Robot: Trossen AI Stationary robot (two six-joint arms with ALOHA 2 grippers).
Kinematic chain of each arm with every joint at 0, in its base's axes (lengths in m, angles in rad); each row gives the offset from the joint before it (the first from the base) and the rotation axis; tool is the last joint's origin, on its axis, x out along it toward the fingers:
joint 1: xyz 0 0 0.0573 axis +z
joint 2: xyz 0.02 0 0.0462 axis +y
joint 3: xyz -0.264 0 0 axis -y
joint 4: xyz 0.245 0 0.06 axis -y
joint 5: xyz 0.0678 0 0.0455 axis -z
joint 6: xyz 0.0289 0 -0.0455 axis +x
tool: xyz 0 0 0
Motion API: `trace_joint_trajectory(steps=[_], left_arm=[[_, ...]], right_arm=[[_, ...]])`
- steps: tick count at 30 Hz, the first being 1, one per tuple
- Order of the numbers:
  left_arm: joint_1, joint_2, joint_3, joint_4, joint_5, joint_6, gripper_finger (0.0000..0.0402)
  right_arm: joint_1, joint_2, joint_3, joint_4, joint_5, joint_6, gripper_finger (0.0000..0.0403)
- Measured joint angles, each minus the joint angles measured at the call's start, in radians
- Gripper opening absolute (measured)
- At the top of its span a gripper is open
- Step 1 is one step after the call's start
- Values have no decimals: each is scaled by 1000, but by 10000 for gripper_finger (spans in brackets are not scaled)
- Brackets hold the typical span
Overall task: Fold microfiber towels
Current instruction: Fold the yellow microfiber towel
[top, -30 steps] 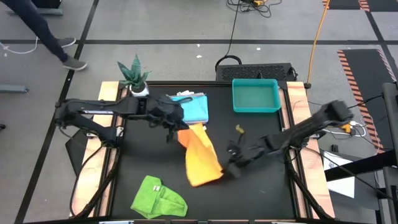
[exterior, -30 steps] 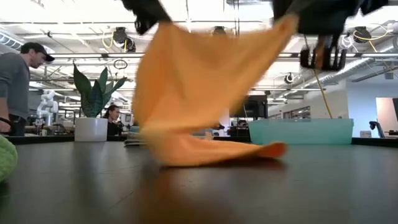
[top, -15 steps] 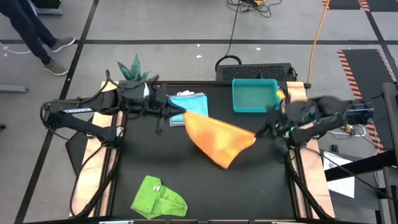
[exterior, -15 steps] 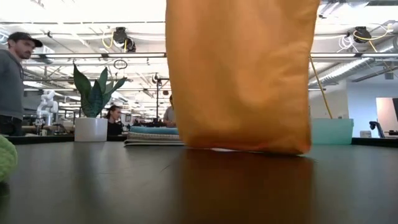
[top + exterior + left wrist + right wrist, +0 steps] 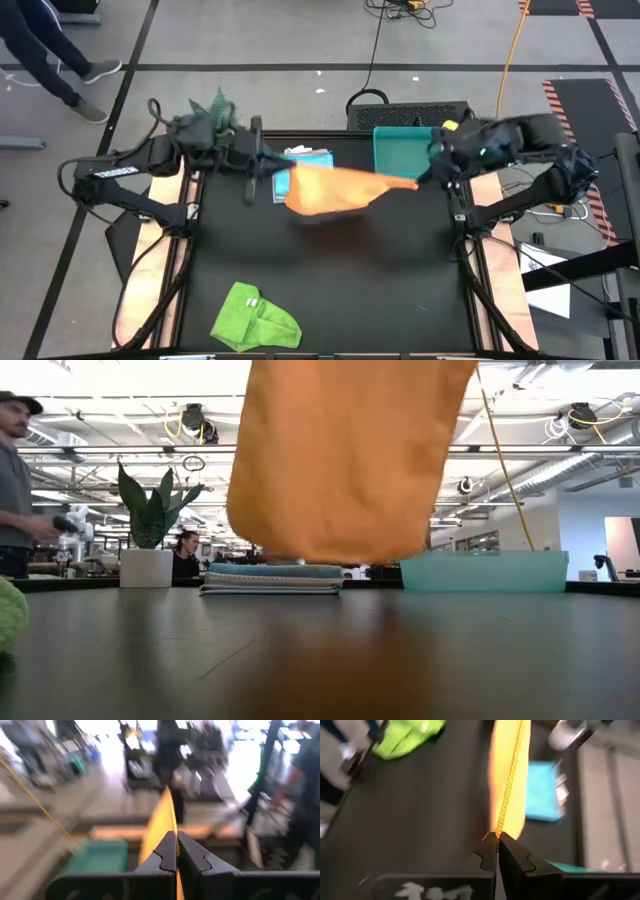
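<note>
You see one towel (image 5: 335,189) hanging between both grippers above the table (image 5: 400,270); tray (image 5: 411,156) behind, stacked towels (image 5: 305,168) beside it.

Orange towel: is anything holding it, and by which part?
Yes. The orange towel hangs off the table, stretched between both grippers: left gripper and right gripper each pinch an opposite upper edge.

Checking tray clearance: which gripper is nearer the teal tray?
Right. The right gripper, shut on the orange towel, is at the teal tray's front right corner. The left gripper pinches the towel's other end, by the folded blue towels.
</note>
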Motion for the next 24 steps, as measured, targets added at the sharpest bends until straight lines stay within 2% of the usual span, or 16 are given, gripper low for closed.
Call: trace_joint_trajectory(steps=[3, 6, 9, 13, 17, 19, 21, 24], left_arm=[[-116, 15, -26, -103, -35, -81, 2], [-284, 46, -142, -90, -93, -191, 1], [-456, 97, -292, 80, -168, -294, 1], [-624, 200, -465, 371, -286, -473, 1], [-716, 332, -543, 570, -393, -652, 1], [-734, 399, -542, 613, -406, -741, 1], [-743, 453, -546, 629, -407, -792, 1], [-734, 475, -545, 651, -417, -821, 1]], right_arm=[[130, -3, -79, -8, 0, 148, 0], [309, -15, -248, 89, -1, 322, 0], [502, -20, -476, 339, -22, 479, 0], [687, 9, -815, 839, -26, 698, 0], [795, 79, -1071, 1327, 35, 921, 0], [825, 113, -1138, 1461, 53, 1026, 0], [833, 143, -1157, 1506, 53, 1106, 0], [823, 133, -1158, 1475, 56, 1158, 0]])
